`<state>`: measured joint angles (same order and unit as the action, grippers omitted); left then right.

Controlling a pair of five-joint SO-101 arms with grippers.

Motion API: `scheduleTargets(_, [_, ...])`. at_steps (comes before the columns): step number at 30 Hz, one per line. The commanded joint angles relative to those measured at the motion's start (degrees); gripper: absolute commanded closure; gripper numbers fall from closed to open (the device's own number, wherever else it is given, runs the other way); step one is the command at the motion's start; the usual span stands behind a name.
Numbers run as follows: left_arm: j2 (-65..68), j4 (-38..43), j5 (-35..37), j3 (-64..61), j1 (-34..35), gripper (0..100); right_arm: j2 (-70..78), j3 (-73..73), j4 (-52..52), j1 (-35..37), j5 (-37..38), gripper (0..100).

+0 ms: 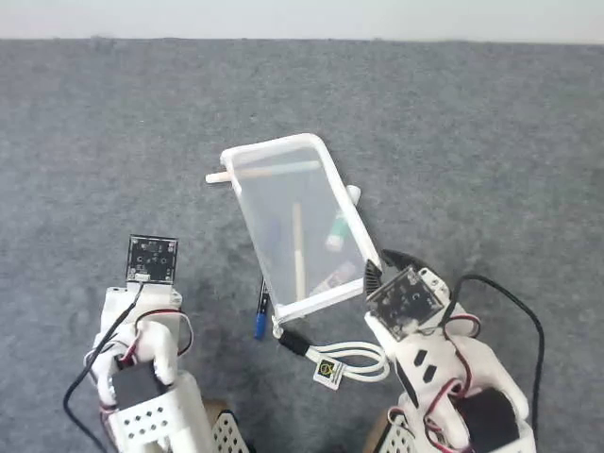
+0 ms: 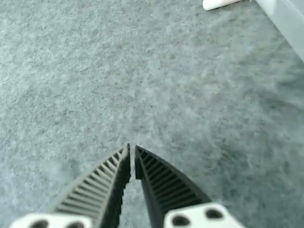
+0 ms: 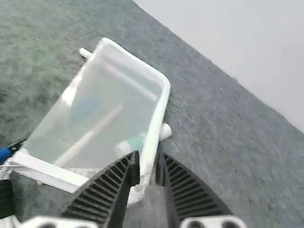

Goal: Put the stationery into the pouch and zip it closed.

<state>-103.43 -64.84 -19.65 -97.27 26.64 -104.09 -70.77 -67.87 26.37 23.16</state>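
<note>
- Right gripper (image 3: 147,159) is open a little above the white rim of the pouch (image 3: 158,114). The rim lies beyond its two ribbed black fingers (image 3: 118,178), with nothing between them.
- From above, that gripper (image 1: 375,274) sits at the pouch's near right corner. The right arm (image 1: 453,377) folds back behind it toward the table's near edge.
- Left gripper (image 2: 132,150) is all but closed, with a thin slit between the tips and nothing in it. It points down at bare grey felt (image 2: 95,71).
- The left arm (image 1: 142,368) stands well apart from the pouch, at the near left of the table.
- The pouch (image 1: 338,184) lies mid-table, a translucent mesh sleeve with a white border, angled with its long side running away from the arms.
- Through the mesh show a pale wooden pencil (image 1: 298,250) lying lengthwise and a white-and-green tube (image 1: 335,231) near the right edge.
- A pale stick (image 1: 219,176) juts out at the far left corner.
- A blue pen (image 1: 261,319) lies outside, just beside the near left corner.
- A tagged cable (image 1: 330,368) curls on the felt between the arms.
</note>
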Motion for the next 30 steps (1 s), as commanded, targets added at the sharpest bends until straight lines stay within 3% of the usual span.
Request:
scheduleTargets(1, [-1.1,0.9,0.9,0.7,0.3,99,1.5,3.8,0.9,3.1,1.1,91.9])
scheduleTargets(13, [-1.1,0.9,0.9,0.7,0.1,99,27.8,13.4,1.3,10.9,0.6,91.7])
scheduleTargets(25, [-1.1,0.7,0.9,0.7,0.1,99,49.2,21.2,2.2,23.8,-7.8,91.7])
scheduleTargets(30, [-1.1,1.0,0.9,0.7,0.4,99,58.5,21.5,7.3,24.3,-11.0,91.7])
